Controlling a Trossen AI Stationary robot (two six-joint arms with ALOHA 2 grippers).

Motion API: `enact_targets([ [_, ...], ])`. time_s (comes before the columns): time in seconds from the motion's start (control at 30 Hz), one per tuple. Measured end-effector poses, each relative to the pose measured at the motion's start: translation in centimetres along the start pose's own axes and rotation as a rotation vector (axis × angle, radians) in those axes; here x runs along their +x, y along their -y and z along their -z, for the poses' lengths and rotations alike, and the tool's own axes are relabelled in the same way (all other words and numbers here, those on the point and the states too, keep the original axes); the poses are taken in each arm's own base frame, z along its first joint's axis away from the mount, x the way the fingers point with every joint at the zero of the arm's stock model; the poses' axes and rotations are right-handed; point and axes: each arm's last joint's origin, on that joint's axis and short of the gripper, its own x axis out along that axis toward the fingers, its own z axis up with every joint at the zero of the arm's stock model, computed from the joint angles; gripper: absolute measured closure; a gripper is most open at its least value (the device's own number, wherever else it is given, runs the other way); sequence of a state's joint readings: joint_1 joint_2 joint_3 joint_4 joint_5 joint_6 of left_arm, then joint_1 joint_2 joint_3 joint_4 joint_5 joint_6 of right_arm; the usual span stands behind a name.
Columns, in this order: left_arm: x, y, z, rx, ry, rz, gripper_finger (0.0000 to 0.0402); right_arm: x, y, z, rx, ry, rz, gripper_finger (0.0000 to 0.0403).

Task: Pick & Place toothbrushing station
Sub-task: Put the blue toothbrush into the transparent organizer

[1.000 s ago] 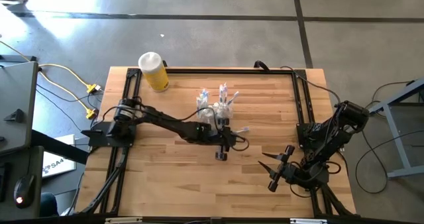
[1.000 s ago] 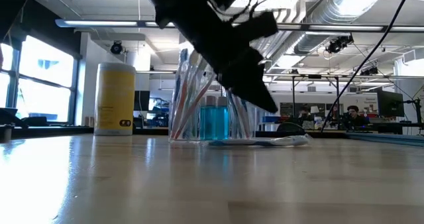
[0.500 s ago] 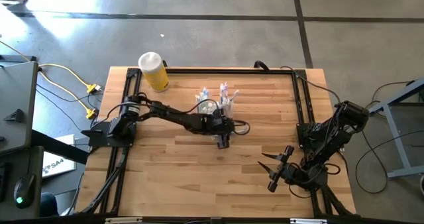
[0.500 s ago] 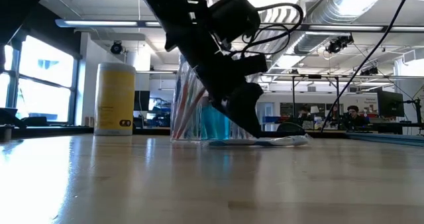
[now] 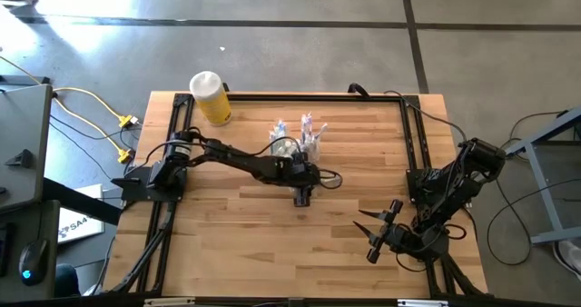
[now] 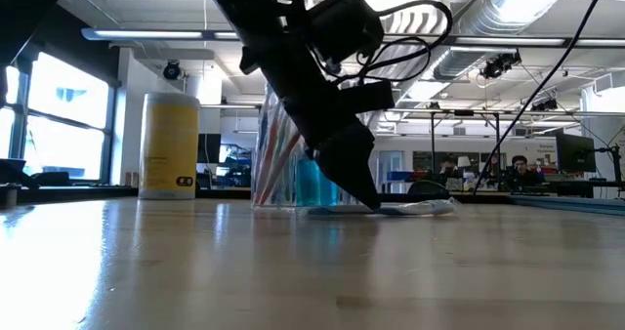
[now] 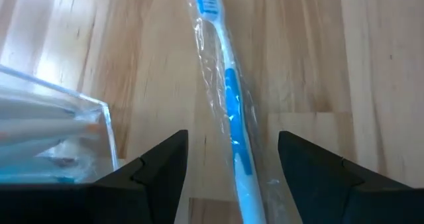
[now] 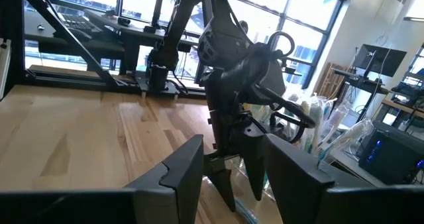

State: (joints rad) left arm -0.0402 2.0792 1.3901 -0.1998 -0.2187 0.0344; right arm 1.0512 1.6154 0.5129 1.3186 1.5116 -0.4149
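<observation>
Wooden table (image 5: 236, 221), left gripper (image 7: 232, 161) spread wide astride wrapped blue toothbrush (image 7: 228, 105), nothing held

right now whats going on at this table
The left gripper is down at the middle of the table with its fingers open on either side of a wrapped blue toothbrush lying flat on the wood. It has not closed on it. Right beside it stands the clear holder cup, already stuffed with toothbrushes. The right gripper waits near its own corner, away from the action. A yellow cylinder sits at the far edge.
</observation>
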Motion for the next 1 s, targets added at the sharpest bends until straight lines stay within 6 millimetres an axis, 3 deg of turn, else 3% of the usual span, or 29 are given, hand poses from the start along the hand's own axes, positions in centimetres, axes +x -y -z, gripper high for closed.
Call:
enact_targets([
  [0.33,0.4,0.2,0.7,0.008,-0.059,0.01,0.0191,0.0,0.0,0.0,-0.001,0.001,-0.001,0.0254],
  [0.87,0.4,0.1,1.8,0.052,-0.159,0.022,0.0385,0.0,0.0,0.0,-0.003,0.001,-0.002,0.0254],
  [1.0,0.4,0.1,1.7,0.056,-0.156,-0.001,0.0387,0.0,0.0,0.0,-0.004,0.001,-0.002,0.0254],
])
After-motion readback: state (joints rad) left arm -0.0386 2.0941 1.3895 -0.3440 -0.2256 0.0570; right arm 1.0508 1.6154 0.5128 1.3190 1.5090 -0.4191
